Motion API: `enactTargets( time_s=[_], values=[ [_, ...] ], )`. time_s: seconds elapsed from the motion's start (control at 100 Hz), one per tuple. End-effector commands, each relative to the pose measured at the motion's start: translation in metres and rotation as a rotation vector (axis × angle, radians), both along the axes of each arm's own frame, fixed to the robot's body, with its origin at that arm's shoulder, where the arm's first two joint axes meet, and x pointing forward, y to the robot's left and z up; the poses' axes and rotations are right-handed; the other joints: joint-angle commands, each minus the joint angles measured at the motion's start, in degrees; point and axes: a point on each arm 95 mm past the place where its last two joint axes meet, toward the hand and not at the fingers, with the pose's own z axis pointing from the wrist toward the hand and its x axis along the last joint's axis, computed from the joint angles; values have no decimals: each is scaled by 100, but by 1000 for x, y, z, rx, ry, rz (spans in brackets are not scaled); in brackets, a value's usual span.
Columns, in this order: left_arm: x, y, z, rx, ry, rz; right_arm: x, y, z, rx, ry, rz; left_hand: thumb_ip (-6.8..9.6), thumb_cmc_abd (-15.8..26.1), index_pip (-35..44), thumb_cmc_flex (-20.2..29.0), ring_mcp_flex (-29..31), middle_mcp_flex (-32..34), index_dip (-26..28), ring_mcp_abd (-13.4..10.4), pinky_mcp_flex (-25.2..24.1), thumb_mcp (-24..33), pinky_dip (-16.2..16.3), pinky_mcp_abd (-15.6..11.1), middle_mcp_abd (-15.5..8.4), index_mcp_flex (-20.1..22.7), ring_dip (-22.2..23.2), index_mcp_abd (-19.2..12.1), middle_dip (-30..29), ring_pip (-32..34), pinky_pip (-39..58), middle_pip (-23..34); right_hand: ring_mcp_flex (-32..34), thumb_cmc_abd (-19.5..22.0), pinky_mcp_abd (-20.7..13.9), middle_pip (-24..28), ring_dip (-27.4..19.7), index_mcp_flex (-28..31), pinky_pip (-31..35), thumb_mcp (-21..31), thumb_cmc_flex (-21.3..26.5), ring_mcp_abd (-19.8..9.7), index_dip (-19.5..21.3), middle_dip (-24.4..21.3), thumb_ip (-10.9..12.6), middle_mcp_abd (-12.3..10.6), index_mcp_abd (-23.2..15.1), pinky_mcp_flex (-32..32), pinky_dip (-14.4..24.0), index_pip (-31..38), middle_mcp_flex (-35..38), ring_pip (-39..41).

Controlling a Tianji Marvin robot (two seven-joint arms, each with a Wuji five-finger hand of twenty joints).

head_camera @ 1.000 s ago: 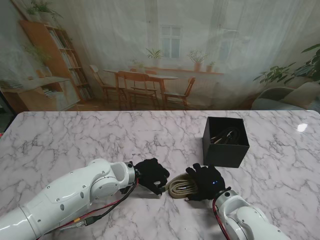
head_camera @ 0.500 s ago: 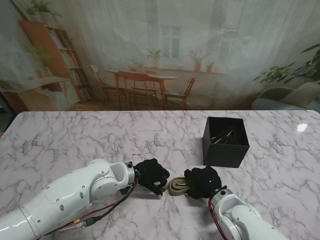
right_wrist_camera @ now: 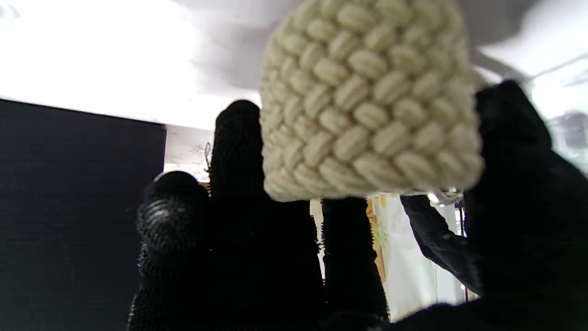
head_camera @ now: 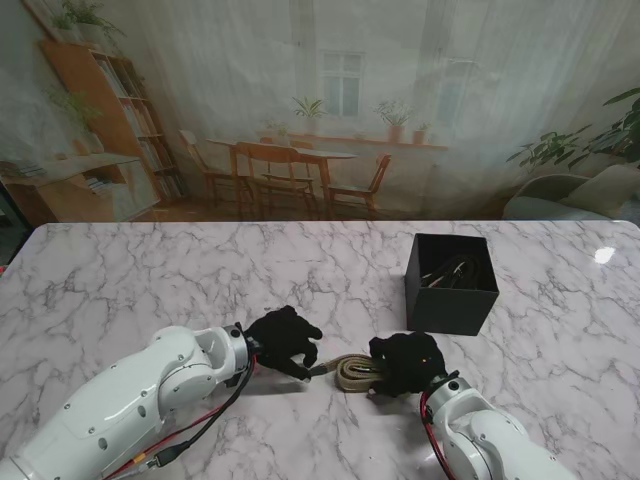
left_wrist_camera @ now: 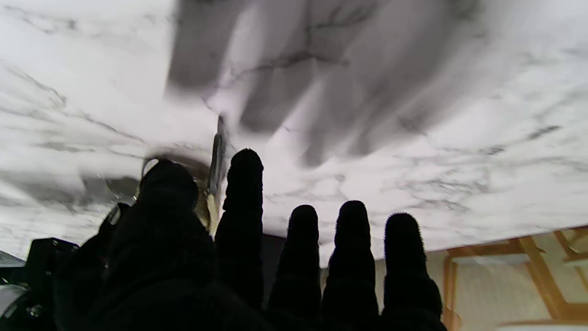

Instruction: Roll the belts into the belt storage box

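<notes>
A beige woven belt (head_camera: 350, 371) lies on the marble between my two black-gloved hands. My right hand (head_camera: 405, 362) is shut on its rolled part; in the right wrist view the weave (right_wrist_camera: 367, 101) sits between thumb and fingers (right_wrist_camera: 239, 184). My left hand (head_camera: 283, 340) is to the left of it, open, with the belt's thin loose end (left_wrist_camera: 215, 156) just by its fingertips. The black belt storage box (head_camera: 420, 300) stands farther from me on the right, apart from both hands. Its dark wall (right_wrist_camera: 69, 207) fills one side of the right wrist view. A dark belt (head_camera: 450, 270) lies inside it.
The marble table (head_camera: 150, 280) runs wide to the left and beyond the box. Its far edge meets a printed backdrop of a room. Red and black cables (head_camera: 205, 425) hang along my left forearm.
My left hand has moved left, drawing back from the belt's end. My right hand has closed over the roll, which looks smaller and tighter than a second ago.
</notes>
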Motion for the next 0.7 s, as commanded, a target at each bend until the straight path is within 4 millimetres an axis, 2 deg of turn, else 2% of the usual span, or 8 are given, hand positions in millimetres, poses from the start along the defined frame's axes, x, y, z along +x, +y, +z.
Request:
enactTargets(
  time_s=[0.0, 0.24, 0.39, 0.54, 0.69],
  values=[
    [-3, 6, 4, -11, -13, 13, -4, 1, 6, 18, -24, 7, 39, 213, -95, -155, 51, 22, -6, 47, -97, -1, 105, 204, 40, -77, -61, 101, -33, -134, -148, -62, 376, 528, -43, 740, 268, 721, 246, 1460, 1626, 8, 353, 279, 471, -289, -1664, 128, -36, 1024, 557, 730],
    [-4, 38, 24, -50, -148, 99, -13, -5, 31, 47, -109, 36, 41, 282, -222, -180, 92, 68, 37, 64, -88, 7, 102, 236, 49, -92, -58, 151, -39, -131, -169, -72, 367, 548, -87, 756, 411, 735, 176, 1533, 1663, -21, 496, 433, 459, -294, -1608, 209, -73, 1023, 602, 856],
    [-1, 60, 28, -52, -225, 179, -19, -12, 56, 44, -194, 65, 36, 367, -285, -156, 116, 107, 68, 87, -66, 7, 107, 261, 81, -113, -51, 199, -38, -122, -162, -79, 361, 566, -89, 741, 419, 716, 168, 1515, 1663, -26, 531, 460, 453, -301, -1597, 212, -71, 1022, 596, 832],
    [5, 79, 25, -23, -255, 250, -18, -30, 87, 4, -303, 72, 34, 429, -341, -147, 127, 134, 89, 92, -64, -7, 100, 287, 86, -111, -49, 232, -39, -123, -173, -95, 355, 610, -91, 722, 423, 685, 153, 1477, 1669, -29, 556, 488, 454, -307, -1585, 206, -70, 1000, 586, 784],
    [9, 97, 22, 15, -286, 310, -5, -55, 123, -62, -402, 63, 30, 518, -406, -140, 160, 177, 93, 113, -55, -14, 88, 310, 100, -118, -48, 246, -36, -118, -185, -102, 347, 646, -96, 692, 420, 665, 91, 1417, 1681, -37, 578, 515, 458, -332, -1592, 182, -83, 978, 556, 706]
  ],
)
